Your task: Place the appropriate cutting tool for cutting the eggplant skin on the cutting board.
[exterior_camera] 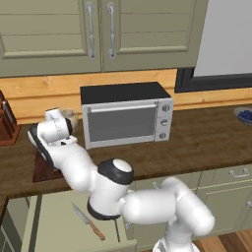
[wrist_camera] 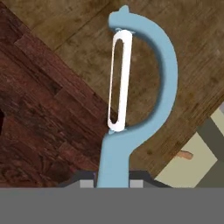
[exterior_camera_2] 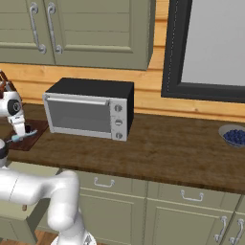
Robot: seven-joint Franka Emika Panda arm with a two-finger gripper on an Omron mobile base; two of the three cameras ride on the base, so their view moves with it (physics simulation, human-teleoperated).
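My gripper (wrist_camera: 113, 183) is shut on the handle of the light blue peeler (wrist_camera: 164, 74), whose pale head (wrist_camera: 119, 83) points away from the hand. The peeler hangs above the seam between the dark reddish-brown cutting board (wrist_camera: 39, 118) and the lighter counter. In the right base view the gripper (exterior_camera_2: 20, 135) holds the peeler (exterior_camera_2: 23, 138) low over the board (exterior_camera_2: 38, 128). A small dark shape on the board, by the hand, may be the eggplant (exterior_camera_2: 28, 128). From the left base view my arm hides most of the board (exterior_camera: 42, 171).
An open drawer (exterior_camera: 54, 226) below the counter holds the wooden-handled knife (exterior_camera: 87, 221). A toaster oven (exterior_camera: 125, 115) stands to the board's right, and a knife block (exterior_camera: 7, 123) to its left. A bowl of blueberries (exterior_camera_2: 234, 136) sits far right.
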